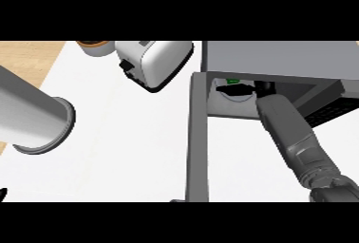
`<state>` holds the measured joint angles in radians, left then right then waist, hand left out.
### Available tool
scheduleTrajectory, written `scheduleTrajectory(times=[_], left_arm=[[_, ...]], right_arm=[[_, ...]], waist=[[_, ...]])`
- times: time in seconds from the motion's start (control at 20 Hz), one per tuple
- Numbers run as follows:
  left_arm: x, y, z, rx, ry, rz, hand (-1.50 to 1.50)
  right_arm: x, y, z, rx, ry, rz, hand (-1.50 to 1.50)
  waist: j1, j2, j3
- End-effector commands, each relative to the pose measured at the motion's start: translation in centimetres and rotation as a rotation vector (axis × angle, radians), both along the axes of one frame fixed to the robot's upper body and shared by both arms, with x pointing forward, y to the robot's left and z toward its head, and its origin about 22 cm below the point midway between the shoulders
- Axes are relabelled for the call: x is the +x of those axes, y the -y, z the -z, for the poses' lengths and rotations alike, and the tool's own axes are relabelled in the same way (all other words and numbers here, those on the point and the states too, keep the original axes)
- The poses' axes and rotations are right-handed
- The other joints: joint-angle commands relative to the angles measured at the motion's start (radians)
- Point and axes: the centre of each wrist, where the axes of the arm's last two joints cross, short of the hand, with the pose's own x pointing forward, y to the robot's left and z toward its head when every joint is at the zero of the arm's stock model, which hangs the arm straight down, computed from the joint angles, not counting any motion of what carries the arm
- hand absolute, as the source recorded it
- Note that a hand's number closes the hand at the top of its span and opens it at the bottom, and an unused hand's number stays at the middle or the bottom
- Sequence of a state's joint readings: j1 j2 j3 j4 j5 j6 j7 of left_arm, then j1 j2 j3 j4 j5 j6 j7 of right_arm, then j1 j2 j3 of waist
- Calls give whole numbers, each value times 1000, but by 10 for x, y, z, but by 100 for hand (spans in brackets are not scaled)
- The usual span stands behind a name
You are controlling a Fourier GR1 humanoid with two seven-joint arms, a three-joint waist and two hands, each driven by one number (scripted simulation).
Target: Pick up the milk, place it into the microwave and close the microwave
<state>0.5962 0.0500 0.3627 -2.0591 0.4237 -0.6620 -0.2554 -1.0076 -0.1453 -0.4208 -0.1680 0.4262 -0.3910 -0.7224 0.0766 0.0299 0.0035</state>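
The grey microwave stands at the upper right with its door swung open towards me. My right forearm reaches up into its cavity. There my right hand is curled on the milk, a white carton of which only a green-marked top shows. The carton stands over the white turntable plate. A big grey cylinder fills the left side. Only a black sliver of my left hand shows at the lower left edge.
A white toaster lies at the top centre, left of the microwave. A small white cup with a brown rim sits at the top left. The white counter ends at a wooden strip on the left.
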Motion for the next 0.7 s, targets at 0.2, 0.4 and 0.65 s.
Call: scheduleTrajectory(times=[0.2, 0.4, 0.65], left_arm=[[-6, 28, -4, 26, 5, 69, -150], [11, 42, -1, 35, 23, 89, -150], [14, 50, -5, 49, 6, 139, -150]], right_arm=[[-13, 12, 20, 131, -15, -96, -150], [-19, 6, 29, 147, -58, -150, -150], [-59, 15, 77, 213, -62, -192, -150]], waist=[[-38, -20, -2], [-64, -29, -3], [-92, -39, -4]])
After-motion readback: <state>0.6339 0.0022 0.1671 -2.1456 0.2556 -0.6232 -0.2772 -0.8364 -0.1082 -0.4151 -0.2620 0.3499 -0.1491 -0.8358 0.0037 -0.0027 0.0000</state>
